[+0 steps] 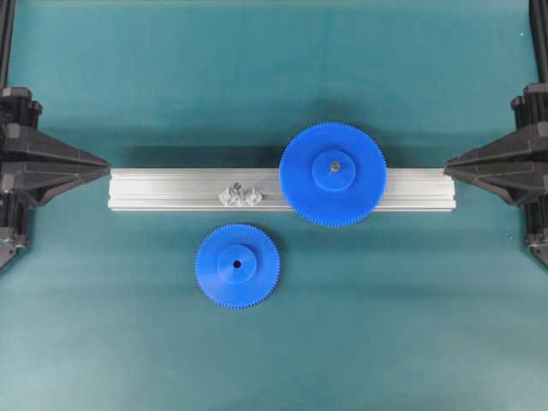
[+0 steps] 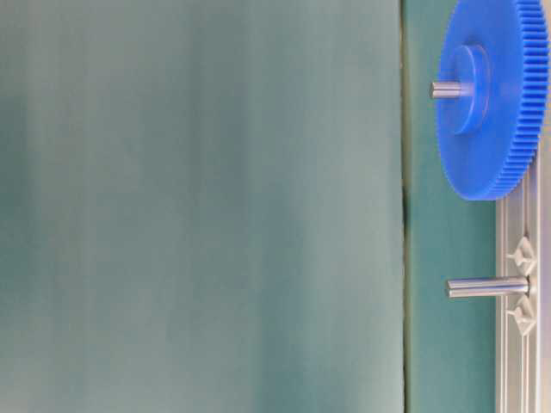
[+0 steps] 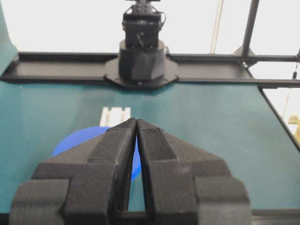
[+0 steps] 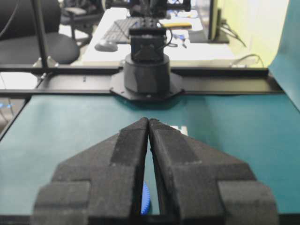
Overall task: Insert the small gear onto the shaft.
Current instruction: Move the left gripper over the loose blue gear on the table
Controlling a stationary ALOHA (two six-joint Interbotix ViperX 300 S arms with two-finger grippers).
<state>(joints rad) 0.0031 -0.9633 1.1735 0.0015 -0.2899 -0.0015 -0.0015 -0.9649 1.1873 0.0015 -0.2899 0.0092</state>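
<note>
Resting pinched together and empty at opposite table edges, left end effector [image 1: 104,162] and right end effector [image 1: 449,163], leaving small gear [image 1: 237,265] lying flat near upright shaft [image 1: 240,187], ready for picking.

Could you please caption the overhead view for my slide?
Small gear lies flat beside the rail; shaft bare; both grippers shut, apart.

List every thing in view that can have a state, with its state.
Small blue plastic gear: flat on the teal mat, unmounted, hub hole empty.
Short silvery shaft: bare, standing from the rail.
Large blue plastic gear: mounted on its grey pin.
Left gripper: shut, empty.
Right gripper: shut, empty.
</note>
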